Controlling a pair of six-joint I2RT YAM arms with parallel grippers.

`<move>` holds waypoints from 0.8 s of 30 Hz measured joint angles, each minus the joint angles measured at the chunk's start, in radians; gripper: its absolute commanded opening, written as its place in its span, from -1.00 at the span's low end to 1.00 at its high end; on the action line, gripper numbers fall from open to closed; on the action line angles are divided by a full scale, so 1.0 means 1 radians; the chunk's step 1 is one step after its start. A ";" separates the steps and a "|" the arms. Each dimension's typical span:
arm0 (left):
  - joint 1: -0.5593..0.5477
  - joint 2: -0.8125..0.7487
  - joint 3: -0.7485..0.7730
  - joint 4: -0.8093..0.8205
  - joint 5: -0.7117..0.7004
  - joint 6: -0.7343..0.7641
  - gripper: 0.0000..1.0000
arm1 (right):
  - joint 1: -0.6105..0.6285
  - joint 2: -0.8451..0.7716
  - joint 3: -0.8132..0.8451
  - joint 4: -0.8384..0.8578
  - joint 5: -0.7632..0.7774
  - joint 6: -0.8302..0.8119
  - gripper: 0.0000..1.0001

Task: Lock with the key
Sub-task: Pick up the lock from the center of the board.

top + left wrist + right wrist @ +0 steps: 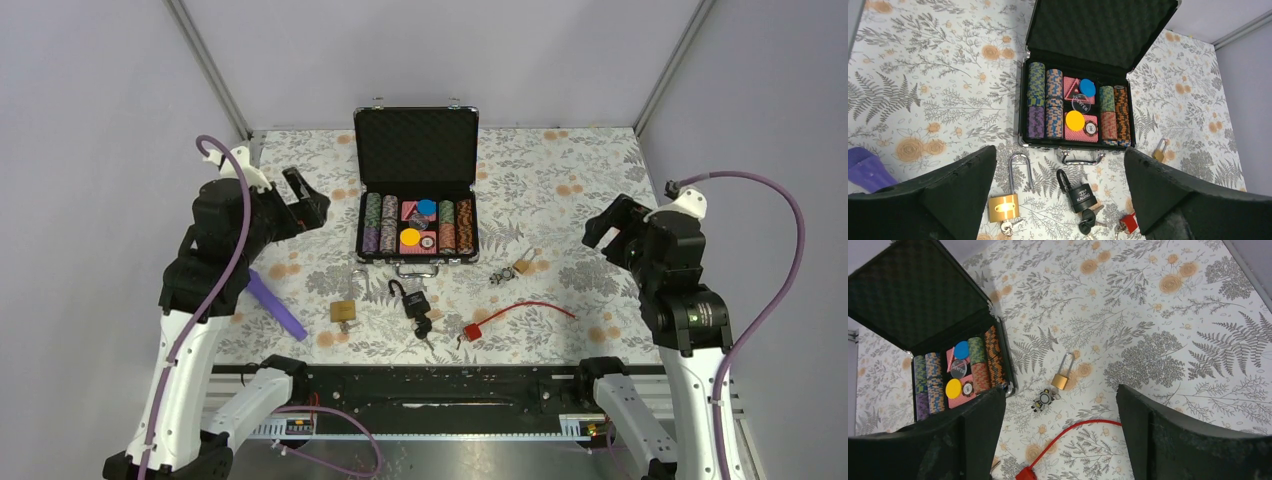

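Note:
A brass padlock [344, 309] [1003, 207] lies on the floral table with its long shackle open and a key [1007, 227] at its base. To its right is a black padlock [413, 298] [1082, 195] with black-headed keys [1087, 218] at its bottom. A red cable lock [472, 330] [1027, 474] and a small brass padlock [522, 266] [1061, 380] lie further right. My left gripper [308, 200] [1059, 149] hovers open, high at the left. My right gripper [605, 232] [1060, 389] hovers open at the right. Neither holds anything.
An open black case [417, 130] [1023, 120] [1010, 385] of poker chips stands behind the locks at mid-table. A purple object [278, 305] [865, 167] lies near the left arm. A small keychain figure [1043, 400] sits by the small padlock.

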 measured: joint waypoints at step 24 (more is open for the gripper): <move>-0.122 -0.100 -0.543 0.461 0.389 -0.046 0.98 | 0.178 0.110 -0.430 0.014 0.005 0.352 0.58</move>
